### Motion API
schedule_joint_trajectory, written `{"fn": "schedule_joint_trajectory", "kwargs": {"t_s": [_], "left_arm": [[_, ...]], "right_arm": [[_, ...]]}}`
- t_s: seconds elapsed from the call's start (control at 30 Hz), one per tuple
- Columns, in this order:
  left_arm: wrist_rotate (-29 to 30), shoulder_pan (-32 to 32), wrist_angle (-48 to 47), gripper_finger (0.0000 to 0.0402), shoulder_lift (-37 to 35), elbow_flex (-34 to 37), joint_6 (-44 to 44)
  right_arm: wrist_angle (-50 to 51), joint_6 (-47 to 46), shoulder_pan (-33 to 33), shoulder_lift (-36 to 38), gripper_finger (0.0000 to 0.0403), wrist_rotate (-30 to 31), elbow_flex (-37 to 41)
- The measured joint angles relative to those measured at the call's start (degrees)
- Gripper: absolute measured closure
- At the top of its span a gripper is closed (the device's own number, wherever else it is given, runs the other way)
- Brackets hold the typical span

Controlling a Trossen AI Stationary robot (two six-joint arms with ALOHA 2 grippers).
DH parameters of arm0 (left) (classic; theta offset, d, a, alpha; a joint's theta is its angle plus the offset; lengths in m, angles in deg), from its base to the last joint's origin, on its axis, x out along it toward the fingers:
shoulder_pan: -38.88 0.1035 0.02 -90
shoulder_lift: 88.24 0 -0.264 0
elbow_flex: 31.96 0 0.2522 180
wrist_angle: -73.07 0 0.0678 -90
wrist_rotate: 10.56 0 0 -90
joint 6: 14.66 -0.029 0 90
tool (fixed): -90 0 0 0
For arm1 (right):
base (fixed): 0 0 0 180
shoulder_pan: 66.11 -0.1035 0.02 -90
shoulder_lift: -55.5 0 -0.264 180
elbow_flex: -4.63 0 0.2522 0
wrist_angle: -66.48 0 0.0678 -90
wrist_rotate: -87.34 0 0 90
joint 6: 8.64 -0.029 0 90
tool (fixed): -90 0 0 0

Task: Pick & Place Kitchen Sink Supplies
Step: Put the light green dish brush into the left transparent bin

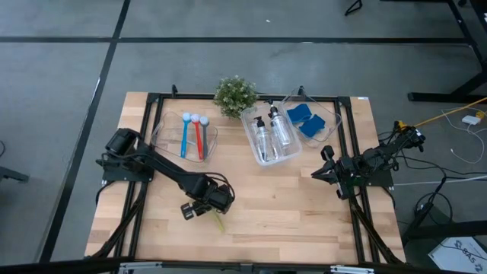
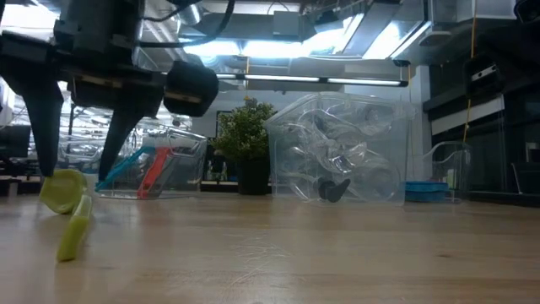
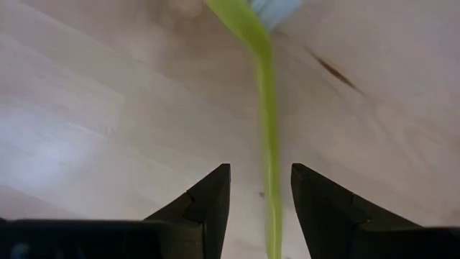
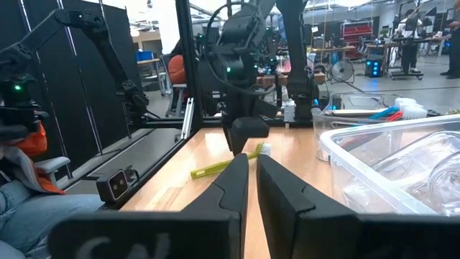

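Observation:
A yellow-green dish brush (image 3: 267, 137) lies on the wooden table, in the near left part of it (image 1: 218, 222). My left gripper (image 3: 260, 173) points down over it, open, with one finger on each side of the thin handle and a gap to each. The low view shows the two fingers (image 2: 74, 177) coming down around the brush (image 2: 74, 221). My right gripper (image 4: 251, 162) waits level at the table's right edge (image 1: 327, 166), shut, with nothing in it.
At the back stand three clear bins. The left one (image 1: 190, 137) holds a blue and a red brush, the middle one (image 1: 270, 138) pump bottles, the right one (image 1: 308, 120) blue sponges. A small potted plant (image 1: 234, 95) stands between them. Bare wood lies in the near middle.

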Motion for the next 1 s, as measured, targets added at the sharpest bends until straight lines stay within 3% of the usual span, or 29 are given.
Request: {"fn": "schedule_joint_trajectory", "kwargs": {"t_s": [0.57,0.7,0.9,1.0], "left_arm": [[5.14,-0.04,-1.16,0.0266,5.53,-0.16,-0.48],[7.91,-0.11,-0.88,0.0296,5.59,-0.16,-0.39],[13.31,-0.6,-0.7,0.0382,5.61,-0.16,-1.12],[19.23,-0.96,-1.11,0.0384,5.69,-0.08,-1.81]], "right_arm": [[0.02,0.0,-0.01,0.0,0.037,-0.02,0.0],[0.02,0.02,-0.01,0.0,0.037,0.0,0.0],[0.01,0.0,0.0,0.0,0.037,0.0,0.01],[0.0,0.0,-0.01,0.0,0.037,0.0,-0.01]]}}
